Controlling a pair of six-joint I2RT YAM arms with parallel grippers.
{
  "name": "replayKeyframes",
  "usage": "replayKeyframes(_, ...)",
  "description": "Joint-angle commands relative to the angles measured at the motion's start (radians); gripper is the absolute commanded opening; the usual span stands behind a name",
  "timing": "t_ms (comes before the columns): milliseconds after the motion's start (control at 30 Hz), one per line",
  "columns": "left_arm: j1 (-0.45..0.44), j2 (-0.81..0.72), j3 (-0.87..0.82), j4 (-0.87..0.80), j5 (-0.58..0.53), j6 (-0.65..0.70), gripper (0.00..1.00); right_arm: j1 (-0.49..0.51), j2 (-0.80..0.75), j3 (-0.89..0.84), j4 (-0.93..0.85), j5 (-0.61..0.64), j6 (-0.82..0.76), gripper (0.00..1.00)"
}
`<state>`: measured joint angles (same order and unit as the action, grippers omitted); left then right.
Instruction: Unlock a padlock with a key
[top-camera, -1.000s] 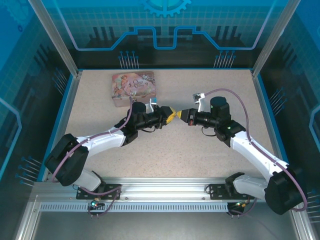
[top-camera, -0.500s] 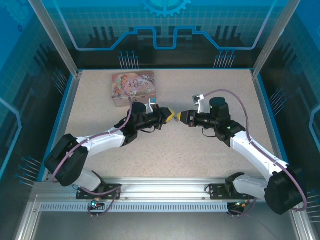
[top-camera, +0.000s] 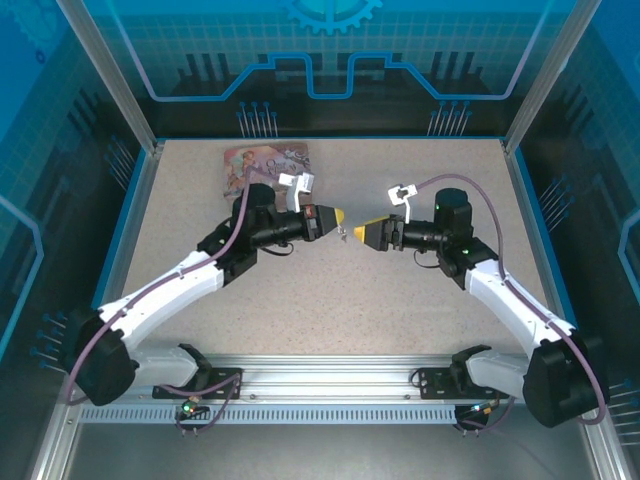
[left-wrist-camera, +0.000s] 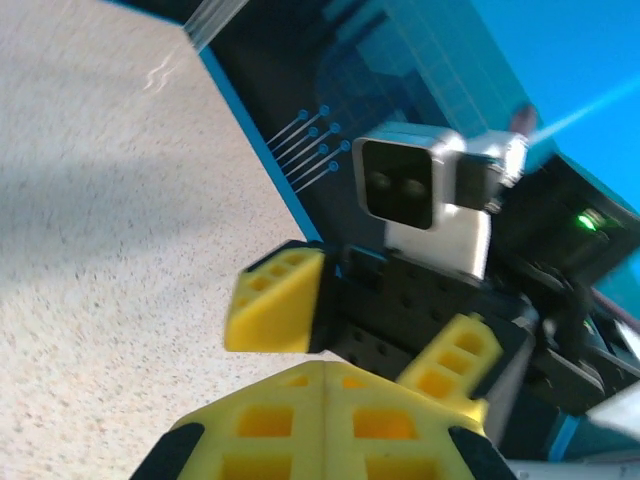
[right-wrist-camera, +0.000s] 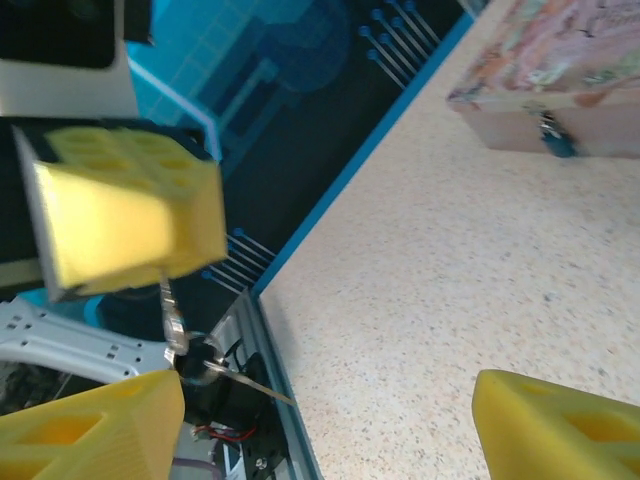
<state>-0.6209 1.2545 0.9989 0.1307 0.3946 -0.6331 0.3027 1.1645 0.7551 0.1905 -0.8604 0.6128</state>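
We read the step in hand as a mid-air hand-over. The left gripper (top-camera: 338, 215) has its fingers pressed together on the key (right-wrist-camera: 172, 315), which dangles below them on a small ring; the right gripper (top-camera: 362, 233) faces it from just beside, fingers spread wide and holding nothing.

To do it well, we would bring the right fingers (right-wrist-camera: 95, 435) squarely round the hanging metal, so the flat of the key lies against the pads and the blade sticks out past the tips (a skewed grip would make the keyhole hopeless); the left should let go only once the right has pinched firmly; the key is thin and free to swing, so a slow approach seems wise.

The padlock (right-wrist-camera: 553, 138), blue, hangs on the front of the pink tin box (right-wrist-camera: 560, 70); the box sits on the table (top-camera: 420, 170) at the far left, well apart from the right gripper; whether the shackle is shut is too small to tell.

Counted: 1 padlock; 1 tin box; 2 arms with 2 grippers; 1 ring, and we cannot tell whether it carries 1 key or 2, since a thin sliver points off from it.
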Motion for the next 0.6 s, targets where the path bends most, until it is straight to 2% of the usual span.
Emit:
replayKeyframes(0,0.003,-0.03,0.055,-0.169,0.074,0.297,0.0,0.024,0.006,-0.017,0.199,-0.116,0.024,0.76)
replayKeyframes(167,0.003,-0.033,0.084,-0.172,0.101,0.368,0.0,0.087,0.004,-0.023,0.276,-0.159,0.029,0.73)
replayKeyframes(333,0.004,-0.02,0.099,-0.139,0.108,0.356,0.0,0.143,0.03,-0.017,0.35,-0.131,0.051,0.65)
replayKeyframes(567,0.003,-0.015,0.096,-0.106,0.097,0.327,0.0,0.156,0.055,-0.015,0.397,-0.118,0.079,0.53)
